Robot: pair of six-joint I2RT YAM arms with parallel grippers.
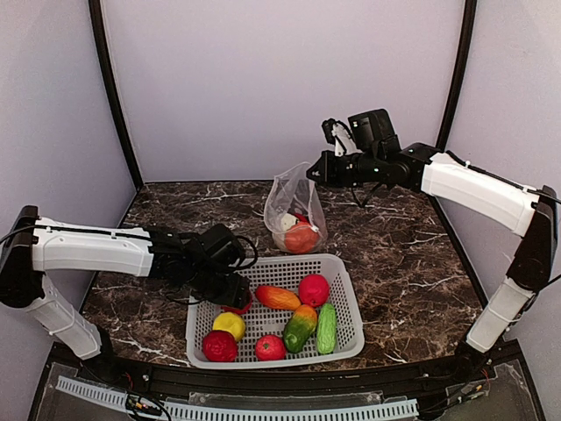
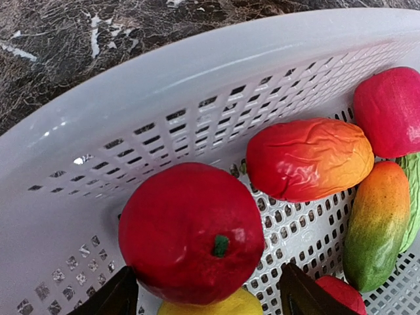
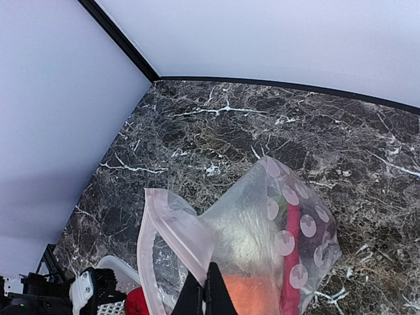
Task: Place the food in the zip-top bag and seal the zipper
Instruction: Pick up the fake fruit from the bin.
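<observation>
Near: the basket (image 1: pixel 346 338) holds loose food (image 1: pixel 302 326). Only the left wrist view shows the left pincer (image 2: pixel 209 290) wide open astride a red apple (image 2: pixel 190 230). Beyond, on the worktop (image 1: pixel 394 254), the right pincer (image 3: pixel 207 290) is clamped on the rim of the zip-top bag (image 3: pixel 249 230), which has food inside.

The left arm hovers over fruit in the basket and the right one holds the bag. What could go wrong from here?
1. The red apple lies close to the basket wall; the open left fingers may hit the wall or push the apple away.
2. The right fingers pinch only a thin edge of the bag; it could slip.
</observation>
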